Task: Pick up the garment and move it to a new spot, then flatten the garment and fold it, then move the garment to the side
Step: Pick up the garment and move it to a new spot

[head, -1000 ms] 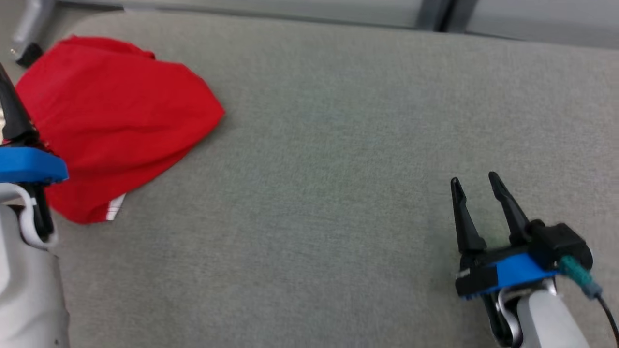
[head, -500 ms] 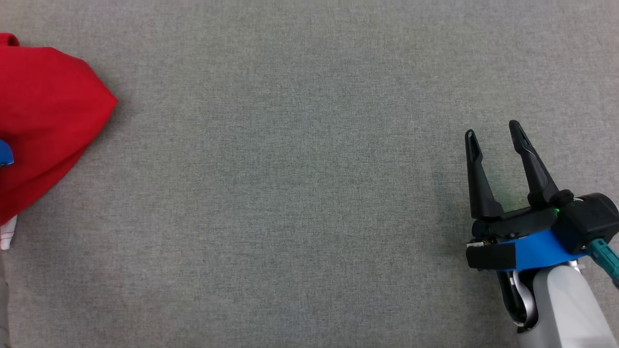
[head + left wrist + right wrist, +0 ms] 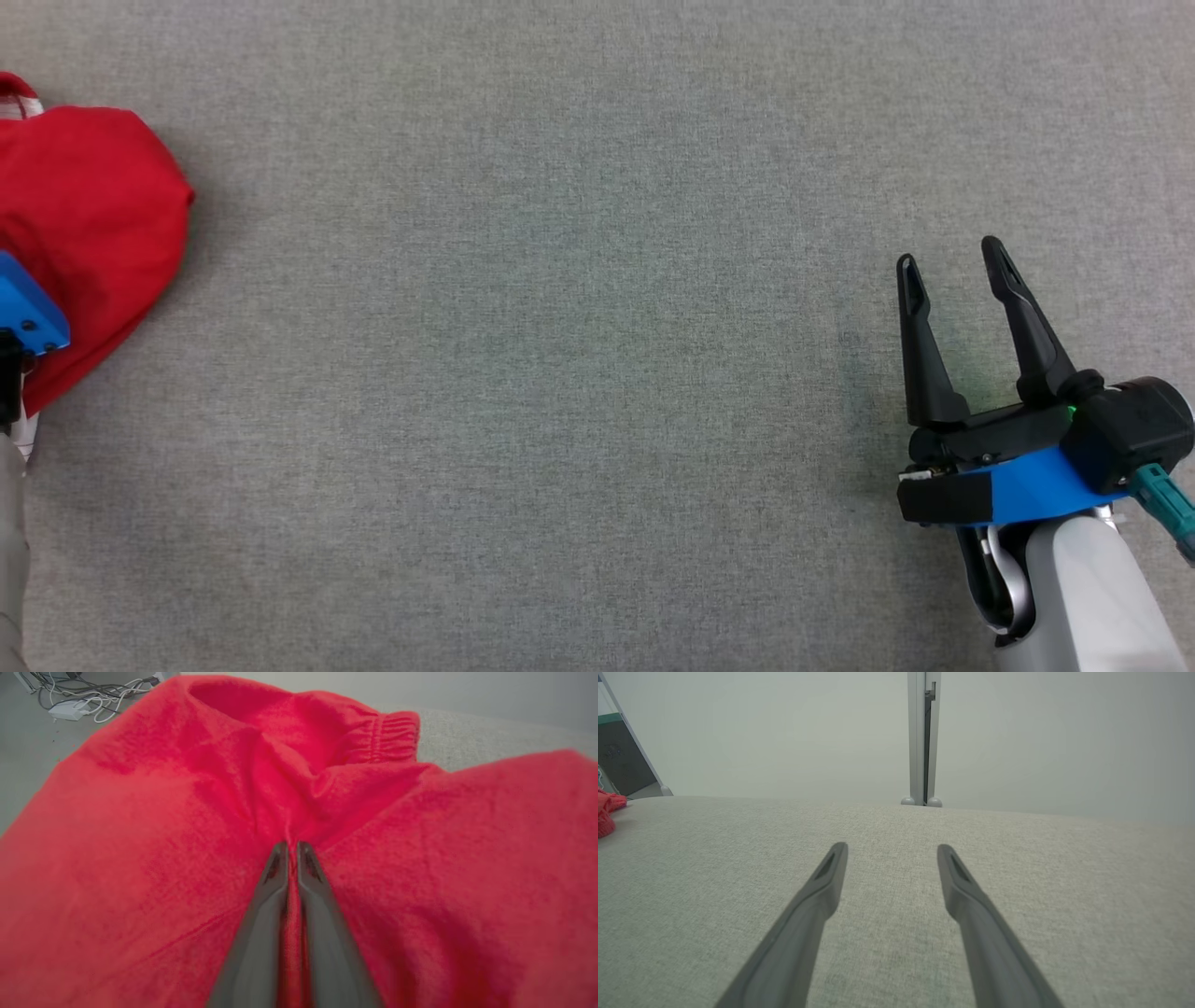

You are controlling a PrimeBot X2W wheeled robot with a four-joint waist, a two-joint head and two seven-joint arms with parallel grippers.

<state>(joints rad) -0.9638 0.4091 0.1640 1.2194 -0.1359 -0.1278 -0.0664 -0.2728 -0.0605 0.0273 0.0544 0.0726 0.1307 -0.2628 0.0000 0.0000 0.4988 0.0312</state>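
Observation:
The garment (image 3: 89,224) is red and bunched at the far left of the grey surface, with an elastic waistband (image 3: 392,735) at its far side. My left gripper (image 3: 289,845) is shut on a pinched fold of the red garment; cloth wrinkles radiate from the fingertips. In the head view its blue wrist piece (image 3: 28,313) pokes in at the left edge, over the cloth. My right gripper (image 3: 952,257) hovers open at the lower right, far from the garment, nothing between its fingers (image 3: 831,868). A red scrap of the garment (image 3: 607,807) peeks in at the left of the right wrist view.
A wide grey fabric surface (image 3: 560,373) stretches between the two arms. Beyond its far edge stand a pale wall and a grey upright post (image 3: 920,742). Cables and a white adapter (image 3: 84,695) lie on the floor past the garment.
The head camera has tilted down and panned, so the garment slid to the left edge. The garment's right edge has bunched up and pulled leftward. The right gripper holds its pose, open.

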